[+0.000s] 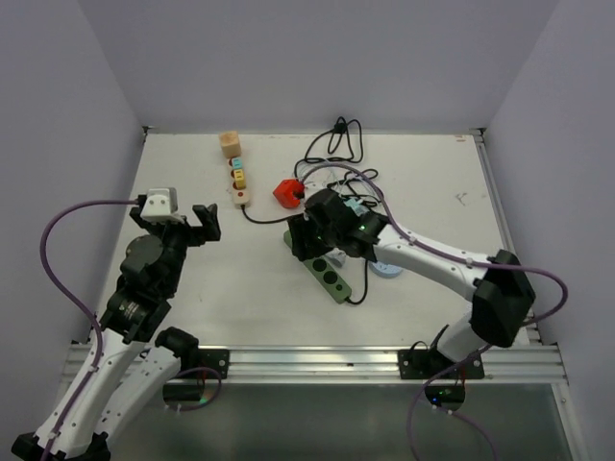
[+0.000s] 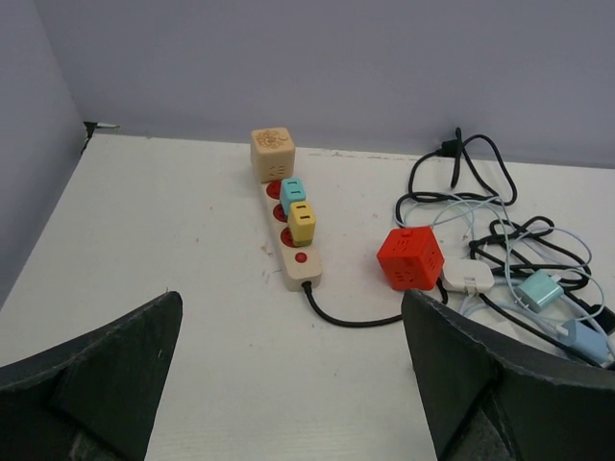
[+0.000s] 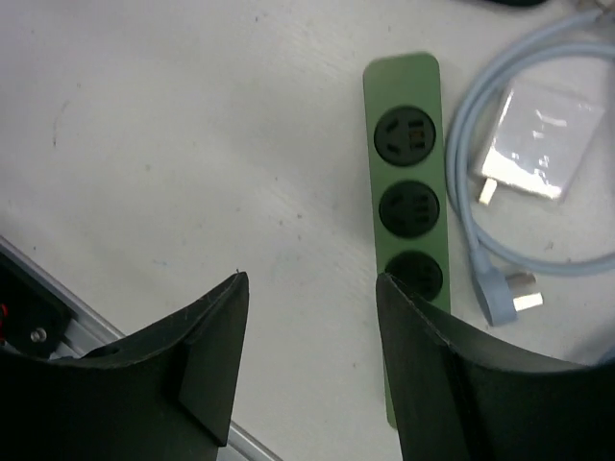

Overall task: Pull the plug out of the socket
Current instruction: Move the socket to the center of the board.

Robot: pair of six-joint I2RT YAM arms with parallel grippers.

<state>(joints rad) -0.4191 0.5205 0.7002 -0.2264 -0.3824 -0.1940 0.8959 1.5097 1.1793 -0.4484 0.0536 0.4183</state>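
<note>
Hovers right tool (image 3: 309,288) part-open and empty over bare bench (image 3: 144,144), long edge of green socket strip (image 3: 408,192) just beside one finger. Holds left tool (image 2: 293,303) wide open, empty, beige strip (image 2: 293,250) well ahead.

The top view looks down from high behind the near edge over the whole tabletop (image 1: 250,288); the left wrist view sits low, facing the far wall (image 2: 336,67) — both catch the red cube (image 2: 410,257). The right wrist view looks straight down, close, on the green strip (image 3: 407,173) — also seen overhead.
</note>
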